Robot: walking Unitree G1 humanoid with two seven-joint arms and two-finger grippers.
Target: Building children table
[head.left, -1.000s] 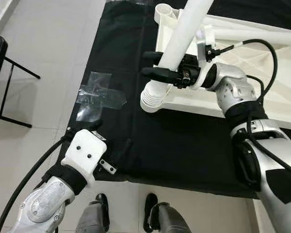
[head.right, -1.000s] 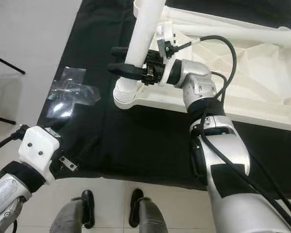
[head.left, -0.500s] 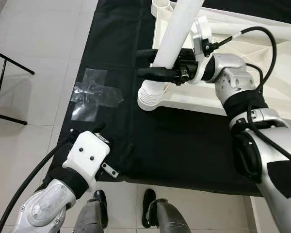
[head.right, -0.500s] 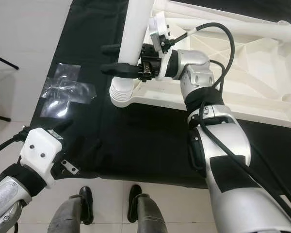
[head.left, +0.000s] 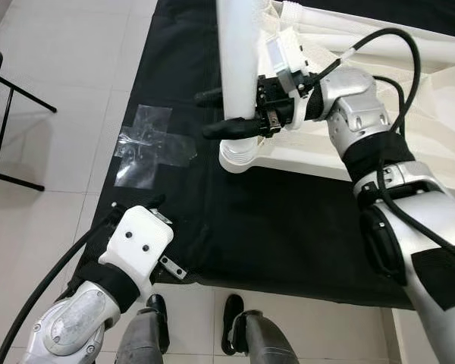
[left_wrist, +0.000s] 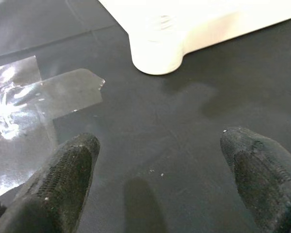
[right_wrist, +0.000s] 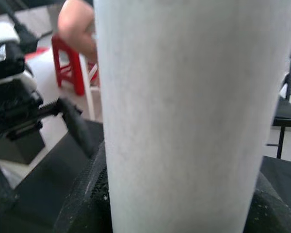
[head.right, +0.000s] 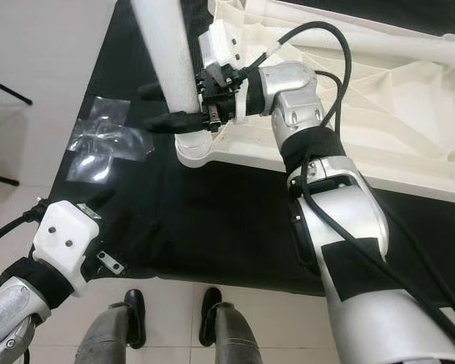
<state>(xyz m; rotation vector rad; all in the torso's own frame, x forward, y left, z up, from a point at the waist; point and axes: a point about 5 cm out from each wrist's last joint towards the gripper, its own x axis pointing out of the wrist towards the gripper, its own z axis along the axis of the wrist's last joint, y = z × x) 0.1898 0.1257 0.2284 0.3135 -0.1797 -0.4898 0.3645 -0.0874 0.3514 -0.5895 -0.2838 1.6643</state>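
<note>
On the black cloth (head.left: pixel 212 220) that covers a table, the white tabletop (head.right: pixel 409 114) lies upside down, its ribbed underside facing up, taking up the far right part of the cloth. At the tabletop's near left corner sits a ribbed round socket (head.left: pixel 239 155), and the white table leg (head.left: pixel 239 61) stands in it. The leg's long axis runs nearly upright, leaning slightly, with its lower end at the socket and its upper end rising out of the top of the head views.

The right gripper (head.left: pixel 227 114) reaches in from the tabletop side and is clamped on the leg just above the socket, one black finger on each side of the tube; in the right wrist view the leg (right_wrist: pixel 194 116) sits tight between them.

The left gripper (left_wrist: pixel 160 189) hovers low over the cloth's near left edge, well apart from the tabletop, its fingers (left_wrist: pixel 63 179) spread wide with nothing between them. A cross of clear tape (head.left: pixel 153 145) lies on the cloth beyond this gripper, to the left of the socket.
</note>
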